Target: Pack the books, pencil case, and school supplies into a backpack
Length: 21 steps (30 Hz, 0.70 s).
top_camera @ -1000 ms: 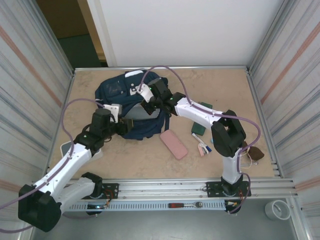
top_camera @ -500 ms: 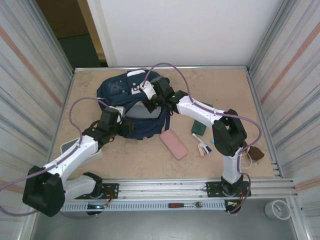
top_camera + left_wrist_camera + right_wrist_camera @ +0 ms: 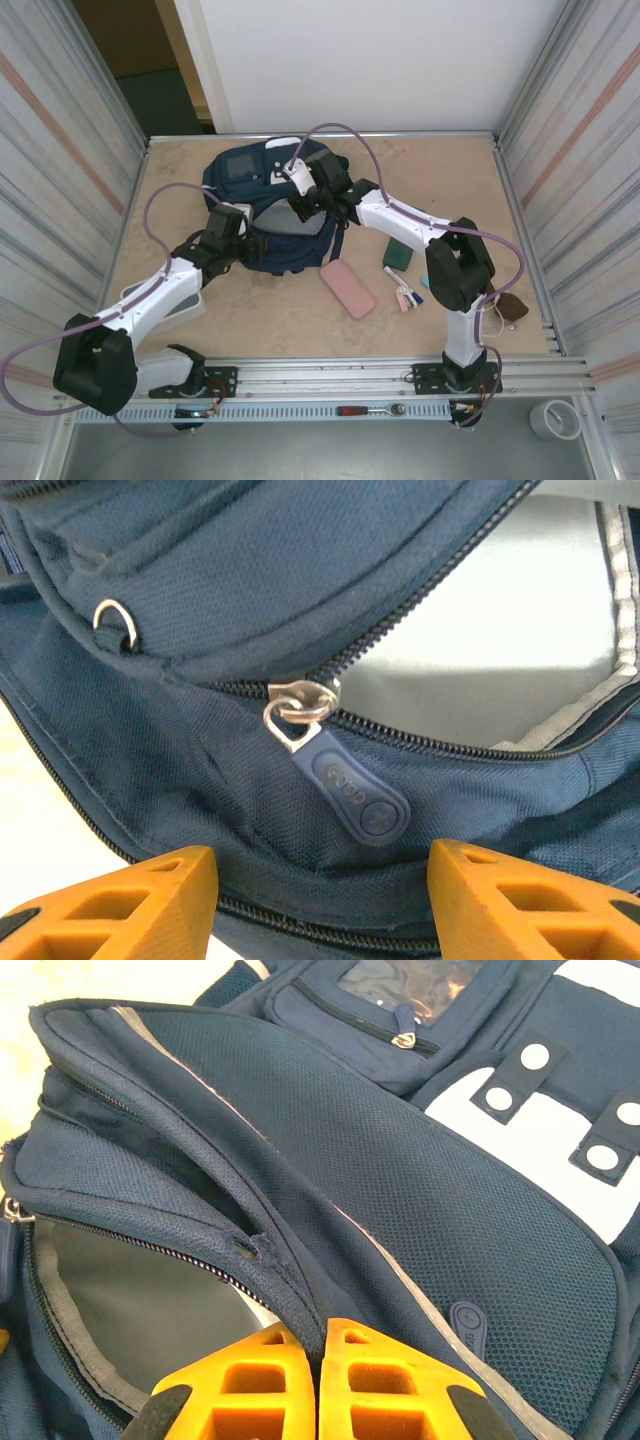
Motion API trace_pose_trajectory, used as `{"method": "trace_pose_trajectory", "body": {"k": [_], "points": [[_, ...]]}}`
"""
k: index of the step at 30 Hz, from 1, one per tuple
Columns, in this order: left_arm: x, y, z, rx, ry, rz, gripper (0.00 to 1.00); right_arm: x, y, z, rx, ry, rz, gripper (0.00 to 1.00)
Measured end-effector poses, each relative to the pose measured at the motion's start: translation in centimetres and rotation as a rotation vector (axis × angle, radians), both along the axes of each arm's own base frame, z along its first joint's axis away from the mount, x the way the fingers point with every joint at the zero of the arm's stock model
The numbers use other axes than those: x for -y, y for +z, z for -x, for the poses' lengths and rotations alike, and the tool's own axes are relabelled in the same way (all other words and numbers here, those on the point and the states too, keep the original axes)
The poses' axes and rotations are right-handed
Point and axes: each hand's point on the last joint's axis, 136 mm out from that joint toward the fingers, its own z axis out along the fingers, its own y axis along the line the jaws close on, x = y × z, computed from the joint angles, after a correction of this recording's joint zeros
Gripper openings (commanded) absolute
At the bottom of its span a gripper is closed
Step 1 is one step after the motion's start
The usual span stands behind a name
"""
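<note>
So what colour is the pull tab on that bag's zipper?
The pull tab is dark blue, on a silver slider; clearest in the left wrist view.

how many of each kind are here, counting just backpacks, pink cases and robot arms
backpack: 1
pink case: 1
robot arms: 2, the left arm and the right arm
total: 4
</note>
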Motion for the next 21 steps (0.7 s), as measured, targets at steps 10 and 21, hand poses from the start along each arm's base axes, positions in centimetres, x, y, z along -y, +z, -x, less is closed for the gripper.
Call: {"method": "trace_pose_trajectory", "body": {"k": [10,21], "points": [[-0.4,0.7,-0.8,0.021,0.006,-0.045,0.58,0.0,0.0,0.0,-0.003,0.0,-0.004,0.0],[-0.4,-0.9,-1.6,-0.023,-0.005,-0.097,0.5,0.0,-0.3,0.1,-0.008,0.001,-0.002,0.0]]}}
